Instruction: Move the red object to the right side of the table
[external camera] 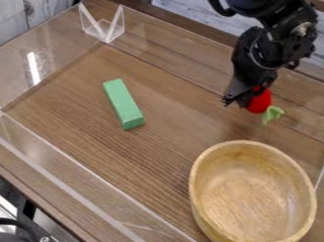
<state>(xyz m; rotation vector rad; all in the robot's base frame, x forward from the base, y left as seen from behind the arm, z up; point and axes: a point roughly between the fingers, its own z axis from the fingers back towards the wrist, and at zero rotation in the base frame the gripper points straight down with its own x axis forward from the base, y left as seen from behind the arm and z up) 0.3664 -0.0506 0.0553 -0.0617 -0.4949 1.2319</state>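
The red object (pixel 262 98), a small toy fruit with a light-green leafy tip (pixel 273 115), is at the right side of the table (pixel 178 124), just above the wood surface. My gripper (pixel 249 100) comes down on it steeply from the upper right and is shut on it. Its dark fingers cover the fruit's left part. The black arm rises out of view at the top right.
A flat green rectangular block (pixel 123 103) lies left of centre. A round light wooden bowl (pixel 253 196) fills the near right corner, close below the gripper. Low clear acrylic walls (pixel 33 68) edge the table, and a clear folded piece (pixel 101 26) stands at the back left.
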